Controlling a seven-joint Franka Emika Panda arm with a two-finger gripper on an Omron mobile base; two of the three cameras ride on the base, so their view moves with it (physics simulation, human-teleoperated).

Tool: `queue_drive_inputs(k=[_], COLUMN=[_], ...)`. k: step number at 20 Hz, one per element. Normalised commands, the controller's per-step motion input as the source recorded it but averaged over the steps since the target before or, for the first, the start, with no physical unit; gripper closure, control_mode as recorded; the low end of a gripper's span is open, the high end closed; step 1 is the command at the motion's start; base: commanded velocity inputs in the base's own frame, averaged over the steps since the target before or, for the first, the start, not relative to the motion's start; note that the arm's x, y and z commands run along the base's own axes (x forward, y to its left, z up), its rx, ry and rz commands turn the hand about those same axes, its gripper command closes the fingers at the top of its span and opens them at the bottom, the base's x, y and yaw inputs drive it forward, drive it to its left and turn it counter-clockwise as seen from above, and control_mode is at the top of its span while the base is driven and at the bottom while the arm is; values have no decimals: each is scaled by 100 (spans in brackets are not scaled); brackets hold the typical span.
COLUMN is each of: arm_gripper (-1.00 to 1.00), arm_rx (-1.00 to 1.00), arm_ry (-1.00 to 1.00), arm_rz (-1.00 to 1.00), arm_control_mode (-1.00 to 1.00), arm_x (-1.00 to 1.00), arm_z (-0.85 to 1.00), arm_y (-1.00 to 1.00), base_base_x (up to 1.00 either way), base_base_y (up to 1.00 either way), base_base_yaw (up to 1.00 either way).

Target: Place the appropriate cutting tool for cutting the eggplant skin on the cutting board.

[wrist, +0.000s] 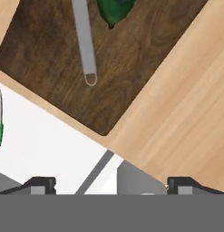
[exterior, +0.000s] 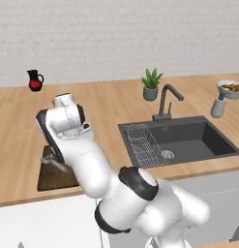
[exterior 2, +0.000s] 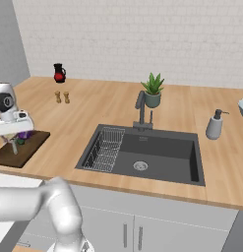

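Left base view: bent low over cutting board [exterior: 55, 177] at lower left, peeler [exterior: 57, 164] lying on it. Right base view: wrist at left edge above eggplant [exterior 2: 24, 136]. Hand view: gripper [wrist: 111, 185] spread wide, empty; peeler handle up top.

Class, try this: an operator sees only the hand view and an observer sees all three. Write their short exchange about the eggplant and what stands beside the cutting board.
Operator: I see the peeler lying on the cutting board, and the eggplant only as a green stem cap. Is the rest on the board?
Observer: Yes. The right base view shows its purple body resting on the board.
Operator: What stands beside the board?
Observer: To its right is a dark sink holding a wire rack.
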Motion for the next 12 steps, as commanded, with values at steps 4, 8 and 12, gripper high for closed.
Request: queue_drive_inputs(k=[4,8,12], arm_gripper=[-100,-100,-100], arm_rx=[1,6,8], arm_ry=[-14,-10,-8], arm_rz=[-6,-10,-12], arm_control_mode=[-100,-100,-100], arm_x=[-41,-31,-14], arm_z=[38,8,2], arm_y=[-82,-89,-91], base_base_x=[0,0,0], base_base_y=[0,0,0], base_base_yaw=[0,0,0])
